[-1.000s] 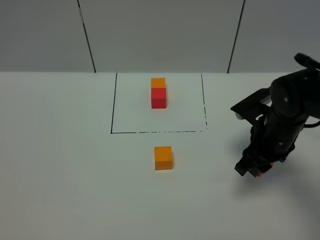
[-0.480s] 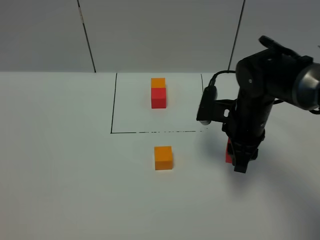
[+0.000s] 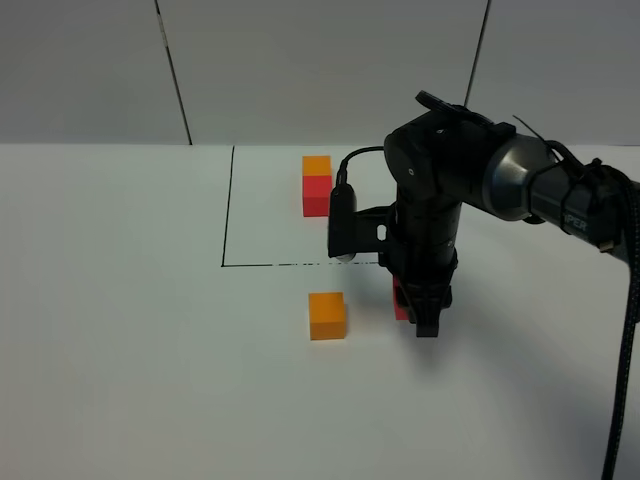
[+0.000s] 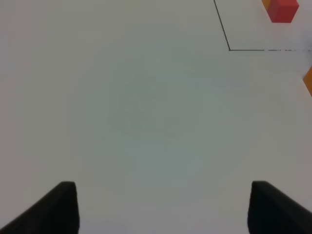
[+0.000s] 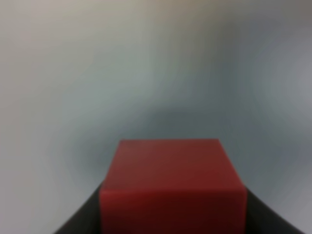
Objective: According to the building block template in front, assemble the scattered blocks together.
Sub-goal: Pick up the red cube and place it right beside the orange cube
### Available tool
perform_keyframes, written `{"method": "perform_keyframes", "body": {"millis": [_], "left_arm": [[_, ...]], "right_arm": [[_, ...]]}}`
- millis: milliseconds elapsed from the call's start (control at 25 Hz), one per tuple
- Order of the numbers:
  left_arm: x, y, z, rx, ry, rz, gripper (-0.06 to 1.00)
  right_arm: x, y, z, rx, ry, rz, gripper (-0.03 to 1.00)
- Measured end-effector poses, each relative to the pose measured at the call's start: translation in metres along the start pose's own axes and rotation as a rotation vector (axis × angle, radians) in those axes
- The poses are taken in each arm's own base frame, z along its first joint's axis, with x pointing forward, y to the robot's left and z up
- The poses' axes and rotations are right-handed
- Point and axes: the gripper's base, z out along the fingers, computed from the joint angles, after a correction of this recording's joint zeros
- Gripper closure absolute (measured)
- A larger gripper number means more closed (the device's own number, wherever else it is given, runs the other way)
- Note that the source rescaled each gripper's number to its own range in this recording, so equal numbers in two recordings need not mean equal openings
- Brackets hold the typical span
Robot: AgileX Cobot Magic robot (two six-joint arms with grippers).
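White table (image 3: 120, 350): 1 template (image 3: 317, 187), 2 orange cubes (image 3: 326, 316), 2 red cubes (image 5: 171, 185)

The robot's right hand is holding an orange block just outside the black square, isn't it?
Not quite. The block in the right gripper is red, not orange. The right wrist view shows the red block clamped between the jaws. It is indeed just outside the black square. An orange block lies loose nearby.
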Motion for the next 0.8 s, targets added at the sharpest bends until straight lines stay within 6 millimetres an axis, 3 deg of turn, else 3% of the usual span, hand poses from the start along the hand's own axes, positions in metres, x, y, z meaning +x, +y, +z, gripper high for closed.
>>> {"method": "perform_keyframes", "body": {"millis": [280,800], "left_arm": [[0.0,0.0,0.0,0.0,0.0,0.0,0.38],[0.0,0.0,0.0,0.0,0.0,0.0,0.38]], "right_arm": [[-0.021,-0.009,0.013,0.002,-0.016,-0.06,0.97],[-0.029,-0.012,0.036,-0.027,-0.036,-0.064,0.97]]}}
